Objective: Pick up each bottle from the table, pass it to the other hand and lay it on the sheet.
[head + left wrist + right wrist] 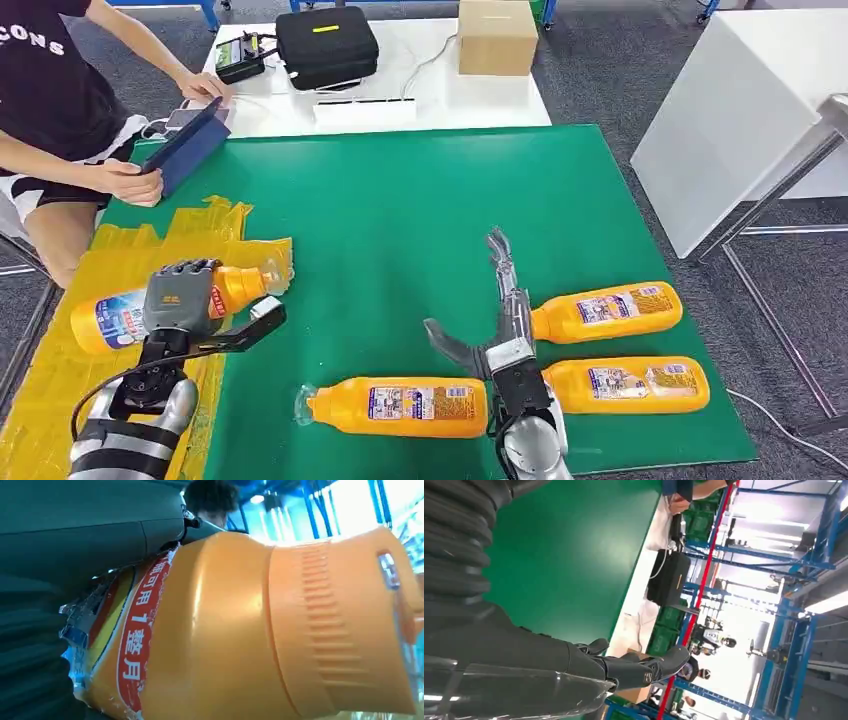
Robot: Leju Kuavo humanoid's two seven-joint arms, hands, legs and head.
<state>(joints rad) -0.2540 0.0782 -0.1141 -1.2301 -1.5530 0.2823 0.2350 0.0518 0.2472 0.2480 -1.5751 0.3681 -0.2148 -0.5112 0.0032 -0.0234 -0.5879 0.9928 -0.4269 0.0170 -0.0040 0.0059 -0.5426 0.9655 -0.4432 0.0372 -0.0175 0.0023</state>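
Low at the left, the left hand (pixel 182 296) is wrapped over the body of an orange bottle (pixel 150 305), fingers closed across its label, wrist camera jutting out toward the green mat. That held bottle lies on its side over the crinkled yellow sheet (pixel 60 370), cap end pointing toward the mat; the left wrist view has its ribbed orange neck (pixel 320 625) and red-bordered label close up against the grey palm. The right hand (pixel 495 320) hangs over the green tabletop (pixel 400 200) with fingers straight and spread, thumb splayed off to one side, nothing in it; the right wrist view shows the same, dark fingers (pixel 644 667) held out over bare green. Three more orange bottles lie flat on the mat around that hand: one just left of the wrist (pixel 400 405), one to the right near the fingers (pixel 605 311), one below that bottle near the mat's edge (pixel 625 385). Beyond the mat, a white table (pixel 480 95) carries a black case (pixel 327 45) and a cardboard box (pixel 497 36). A person (pixel 50 110) sits at far left holding a blue tablet (pixel 188 145).
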